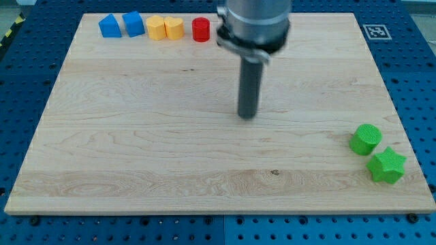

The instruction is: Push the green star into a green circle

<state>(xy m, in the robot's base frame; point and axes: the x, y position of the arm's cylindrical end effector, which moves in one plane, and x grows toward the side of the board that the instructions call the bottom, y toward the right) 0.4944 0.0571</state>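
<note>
My tip [247,116] rests mid-board, touching nothing, well apart from the green star [387,165] touching the green circle [366,139] near the board's [136,136] bottom-right corner.

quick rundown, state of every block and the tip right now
green star: flat, bottom right, beside the green circle
green circle: flat, just up-left of star
my tip: mid-board, far from all blocks
blue blocks: paired, top edge
yellow blocks: paired, top edge
red block: top edge
</note>
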